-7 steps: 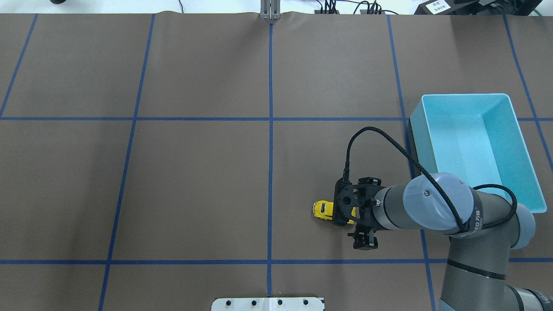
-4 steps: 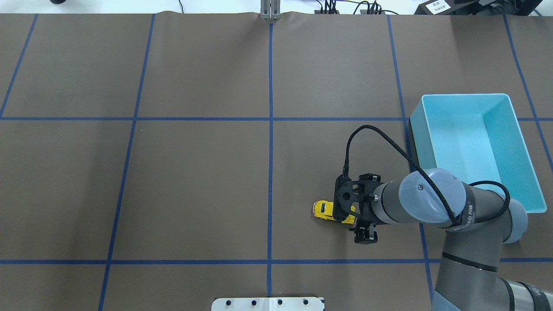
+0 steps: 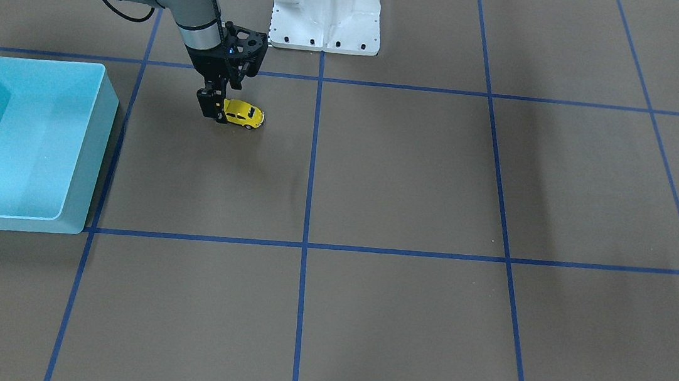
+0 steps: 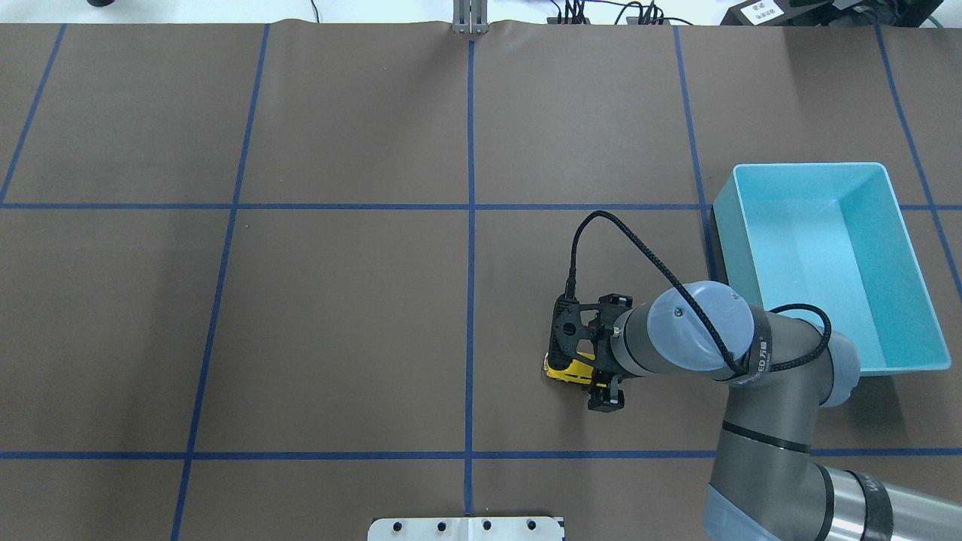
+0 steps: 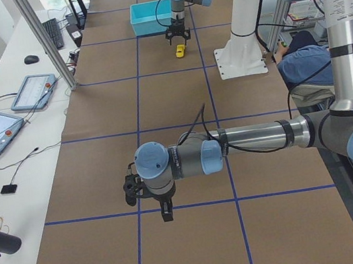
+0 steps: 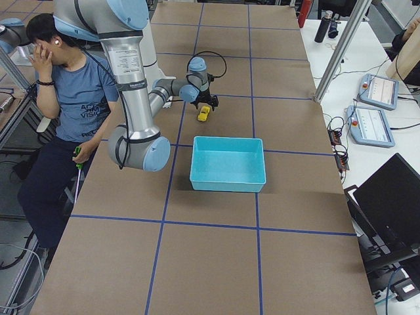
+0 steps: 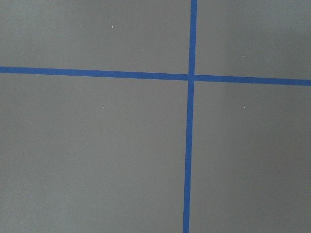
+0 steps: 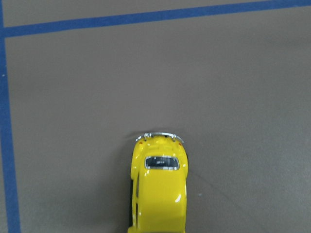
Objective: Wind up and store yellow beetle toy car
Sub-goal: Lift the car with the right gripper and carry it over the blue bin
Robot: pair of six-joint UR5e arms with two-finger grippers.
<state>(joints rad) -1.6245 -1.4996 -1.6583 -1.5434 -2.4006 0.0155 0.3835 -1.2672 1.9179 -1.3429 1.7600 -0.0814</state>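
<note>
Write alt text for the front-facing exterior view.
The right arm's end effector hangs over one end of the yellow beetle toy car, which stands on the brown, blue-gridded table near the robot's white base. An empty light blue bin sits apart at the view's left.

Brown table [image 4: 338, 315] (blue tape grid [image 4: 470, 225]), white bench [image 5: 21, 145].
</note>
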